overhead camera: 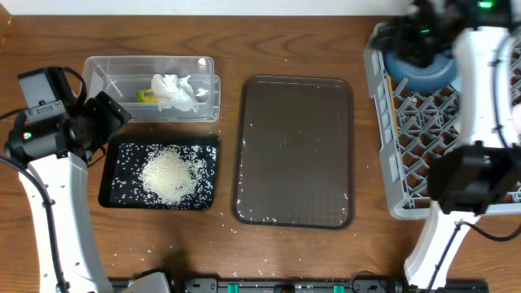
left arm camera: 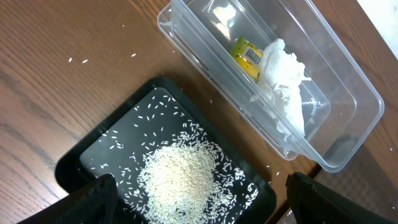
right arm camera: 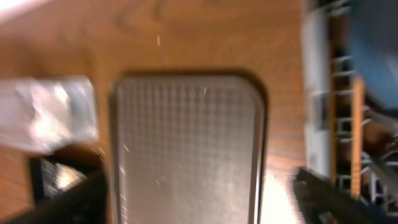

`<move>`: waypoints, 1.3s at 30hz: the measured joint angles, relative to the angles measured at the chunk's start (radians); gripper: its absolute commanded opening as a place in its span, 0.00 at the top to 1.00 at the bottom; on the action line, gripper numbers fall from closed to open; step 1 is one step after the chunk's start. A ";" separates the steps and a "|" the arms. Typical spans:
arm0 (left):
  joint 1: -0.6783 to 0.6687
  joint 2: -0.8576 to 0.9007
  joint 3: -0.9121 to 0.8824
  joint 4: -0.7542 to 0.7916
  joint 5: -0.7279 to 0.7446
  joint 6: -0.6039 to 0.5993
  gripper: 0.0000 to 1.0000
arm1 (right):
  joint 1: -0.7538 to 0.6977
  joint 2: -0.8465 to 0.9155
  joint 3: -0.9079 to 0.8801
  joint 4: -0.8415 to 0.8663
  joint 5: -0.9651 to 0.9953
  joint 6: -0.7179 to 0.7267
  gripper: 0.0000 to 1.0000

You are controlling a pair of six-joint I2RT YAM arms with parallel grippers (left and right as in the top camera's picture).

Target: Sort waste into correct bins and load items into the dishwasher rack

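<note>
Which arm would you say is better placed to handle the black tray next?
Probably left: its gripper hangs just over the black tray, while the right gripper is away by the rack.

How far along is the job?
Still under way: napkin and wrapper lie in the clear box, rice heaped in the black tray, a blue dish in the rack. In hand: nothing; left tool and right tool open. Left: stray grains on the brown tray; the rack's other contents are hidden.
</note>
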 measured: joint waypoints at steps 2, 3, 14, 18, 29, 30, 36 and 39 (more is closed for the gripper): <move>0.000 0.000 0.000 0.000 0.000 0.000 0.10 | 0.069 0.000 0.000 -0.020 0.072 -0.004 0.01; 0.000 0.000 0.000 0.000 0.000 0.000 0.11 | 0.097 0.000 0.000 -0.027 0.106 -0.005 0.01; 0.000 0.000 0.000 0.000 0.000 0.000 0.11 | 0.336 -0.005 0.000 -0.148 0.329 -0.003 0.01; 0.000 0.000 0.000 0.000 0.000 0.000 0.11 | 0.391 -0.042 0.000 -0.225 0.471 0.005 0.01; 0.000 0.000 0.000 0.000 0.000 0.000 0.11 | 0.437 -0.317 -0.045 -0.375 0.694 0.015 0.01; 0.000 0.000 0.000 0.000 0.000 0.000 0.11 | 0.437 -0.344 -0.074 -0.374 0.700 0.016 0.01; 0.000 0.000 0.000 0.000 0.000 0.000 0.11 | 0.437 -0.521 -0.387 -0.317 0.721 0.057 0.01; 0.000 0.000 0.000 0.000 0.000 0.000 0.10 | 0.438 -0.623 -0.583 -0.150 0.711 0.089 0.01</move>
